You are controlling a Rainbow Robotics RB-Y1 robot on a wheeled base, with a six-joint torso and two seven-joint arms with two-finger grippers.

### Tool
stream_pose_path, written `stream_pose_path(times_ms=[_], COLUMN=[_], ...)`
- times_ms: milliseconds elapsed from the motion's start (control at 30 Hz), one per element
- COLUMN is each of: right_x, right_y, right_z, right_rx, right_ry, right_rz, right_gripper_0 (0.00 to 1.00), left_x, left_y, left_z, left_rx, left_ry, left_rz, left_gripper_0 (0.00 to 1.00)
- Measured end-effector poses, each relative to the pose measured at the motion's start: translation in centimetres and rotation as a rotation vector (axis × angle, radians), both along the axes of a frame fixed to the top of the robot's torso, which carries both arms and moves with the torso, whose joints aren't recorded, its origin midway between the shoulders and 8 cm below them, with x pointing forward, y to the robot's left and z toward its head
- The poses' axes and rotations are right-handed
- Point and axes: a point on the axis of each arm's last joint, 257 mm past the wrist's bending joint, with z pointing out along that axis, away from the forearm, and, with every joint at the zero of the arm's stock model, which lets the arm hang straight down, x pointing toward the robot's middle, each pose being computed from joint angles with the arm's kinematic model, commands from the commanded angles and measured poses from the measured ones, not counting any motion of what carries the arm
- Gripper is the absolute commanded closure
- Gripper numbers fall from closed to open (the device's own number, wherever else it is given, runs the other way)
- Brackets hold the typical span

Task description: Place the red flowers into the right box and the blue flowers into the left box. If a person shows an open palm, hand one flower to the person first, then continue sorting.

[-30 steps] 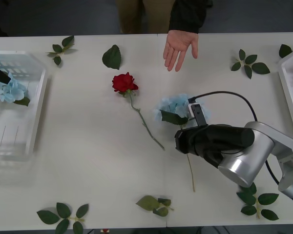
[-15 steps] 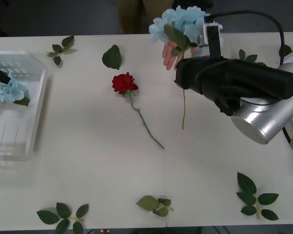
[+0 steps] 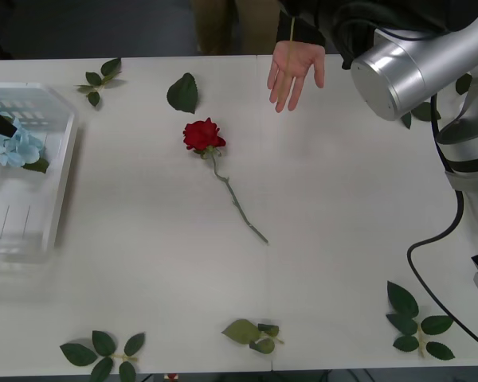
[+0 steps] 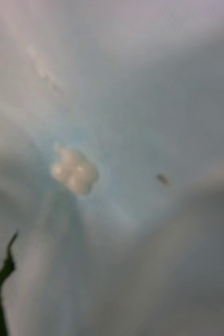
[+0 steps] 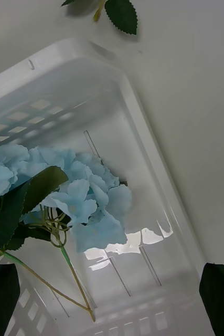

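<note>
White tabletop (image 3: 143, 263) is stretching before us in the front view, scattered with leaf sprigs (image 3: 100, 354). Our right arm (image 3: 406, 60) is reaching up past the top edge, its gripper cut off; a thin stem (image 3: 291, 33) is hanging above the person's open palm (image 3: 295, 70). A red rose (image 3: 203, 135) is lying mid-table. In the right wrist view we are seeing blurred pale blue petals (image 4: 112, 131) pressed close; the claw is shut on the flower's stem. In the left wrist view, our spread fingertips (image 5: 219, 291) are hovering over the left box (image 5: 153, 157), which holds a blue hydrangea (image 5: 75, 199).
</note>
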Motion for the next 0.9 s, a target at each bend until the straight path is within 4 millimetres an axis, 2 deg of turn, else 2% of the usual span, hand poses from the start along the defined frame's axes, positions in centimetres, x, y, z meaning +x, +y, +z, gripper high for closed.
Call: stream_pose_path(times_ms=[233,900], right_x=[1.6,1.5], right_y=[-0.5,-0.1], right_z=[1.4,1.3], right_rx=[0.016,0.038], right_ry=[-0.014,0.003], right_rz=[-0.021,-0.003], right_gripper_0=[1.00,1.00], left_x=[0.0,0.1], left_y=[0.1,0.2], left_z=[0.0,0.0], left_rx=[0.002,0.007], left_ry=[-0.002,-0.003], left_rz=[0.001,0.003], left_gripper_0=[0.00,0.00])
